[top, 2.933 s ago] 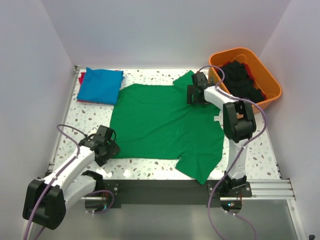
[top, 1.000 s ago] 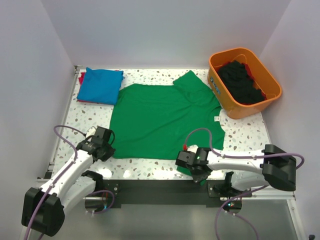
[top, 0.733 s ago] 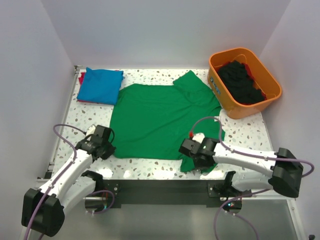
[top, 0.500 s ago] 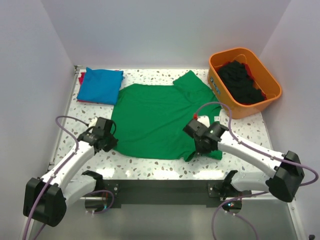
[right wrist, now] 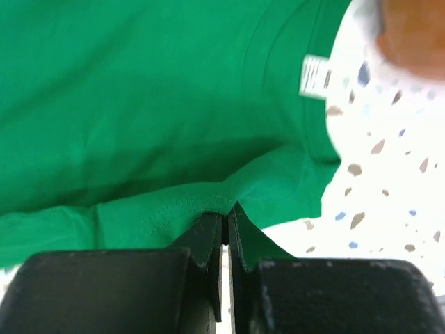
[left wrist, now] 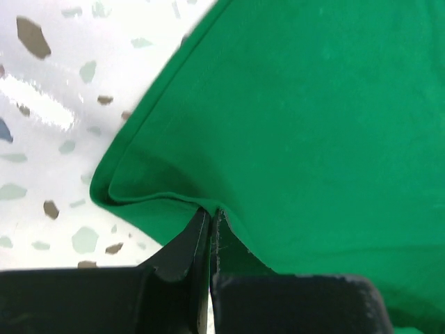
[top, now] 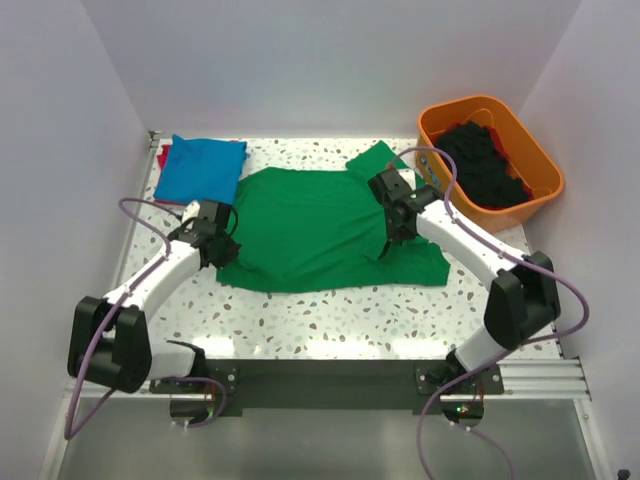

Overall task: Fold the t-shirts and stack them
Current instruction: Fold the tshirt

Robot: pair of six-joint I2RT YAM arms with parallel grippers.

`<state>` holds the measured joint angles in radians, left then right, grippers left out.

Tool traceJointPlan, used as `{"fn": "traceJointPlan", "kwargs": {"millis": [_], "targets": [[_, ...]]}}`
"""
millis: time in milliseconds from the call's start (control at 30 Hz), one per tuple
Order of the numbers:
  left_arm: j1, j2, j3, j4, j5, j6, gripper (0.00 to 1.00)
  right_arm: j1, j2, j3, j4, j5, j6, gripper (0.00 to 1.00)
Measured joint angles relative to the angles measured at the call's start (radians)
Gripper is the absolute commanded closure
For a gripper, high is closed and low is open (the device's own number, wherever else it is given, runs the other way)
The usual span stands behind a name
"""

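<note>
blue t-shirt [top: 200, 170]: folded at the desk [top: 330, 318]'s far left corner, a red one [top: 161, 155] mostly hidden beneath it.
left gripper [left wrist: 210, 214]: i see its fingers pressed together on a pinched fold of the green t-shirt [top: 300, 225]'s left edge.
green t-shirt: mid-desk, near edge lifted and doubled over.
right gripper [right wrist: 226, 214]: fingers closed tight on a hem fold near the white label [right wrist: 314, 75].
black t-shirts [top: 482, 160]: heaped in the orange tub [top: 510, 215], far right corner; i can't count them.
</note>
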<state>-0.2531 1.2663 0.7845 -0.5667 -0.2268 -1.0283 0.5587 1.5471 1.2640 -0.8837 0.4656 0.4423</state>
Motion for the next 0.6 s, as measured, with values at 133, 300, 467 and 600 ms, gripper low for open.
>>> {"fn": "traceJointPlan", "kwargs": {"millis": [133, 300, 467, 600], "targets": [[0.027, 0.091, 0.058, 0.021, -0.024, -0.001, 1.00, -0.060, 0.106, 0.082, 0.041, 0.014, -0.043, 1.00], [0.052, 0.180, 0.107, 0.056, -0.047, -0.006, 1.00, -0.102, 0.237, 0.182, 0.062, 0.016, -0.084, 1.00], [0.063, 0.277, 0.176, 0.060, -0.067, -0.027, 0.96, -0.122, 0.346, 0.280, 0.068, 0.019, -0.108, 0.93], [0.064, 0.306, 0.190, 0.057, -0.079, -0.038, 0.41, -0.129, 0.421, 0.356, 0.060, 0.035, -0.120, 0.76]]}}
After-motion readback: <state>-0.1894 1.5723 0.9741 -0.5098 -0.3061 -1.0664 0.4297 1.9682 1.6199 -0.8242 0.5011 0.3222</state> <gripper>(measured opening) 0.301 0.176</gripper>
